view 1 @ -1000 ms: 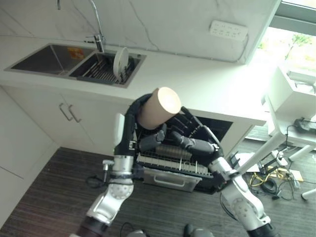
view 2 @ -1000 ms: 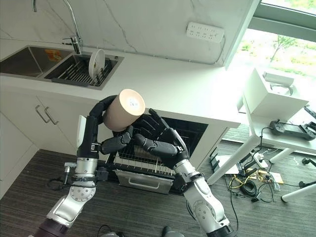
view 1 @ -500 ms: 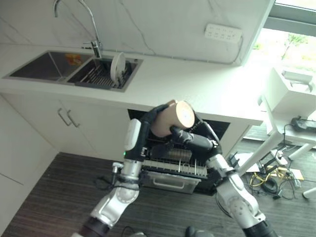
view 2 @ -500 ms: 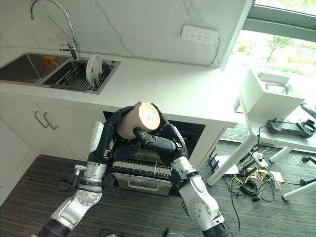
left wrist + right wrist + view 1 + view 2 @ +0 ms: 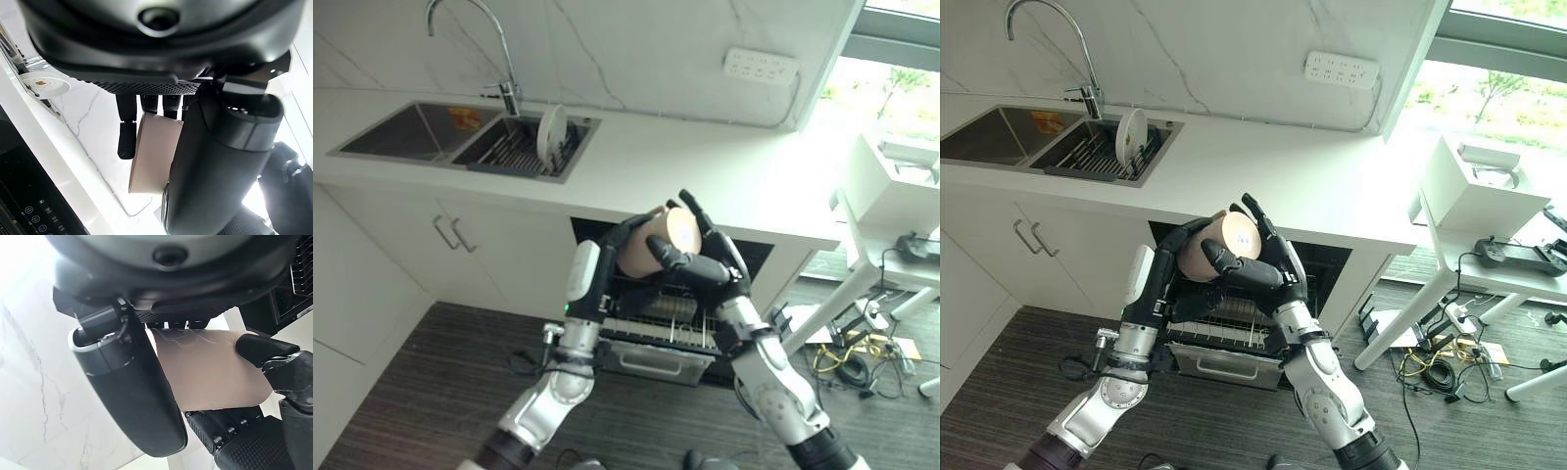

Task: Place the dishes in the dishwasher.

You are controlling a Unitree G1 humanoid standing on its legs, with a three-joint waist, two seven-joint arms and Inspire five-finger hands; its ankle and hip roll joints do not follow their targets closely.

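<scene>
Fingers of both hands wrap the beige cup (image 5: 1219, 245): left hand (image 5: 1178, 257) and right hand (image 5: 1255, 262), thumb across. We see it held on its side above the open dishwasher's rack (image 5: 1224, 328), base facing us; rack lies directly below.

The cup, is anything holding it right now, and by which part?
Yes. The left hand wraps the cup round its side wall, and the right hand holds the same wall near the base, above the dishwasher rack.
</scene>
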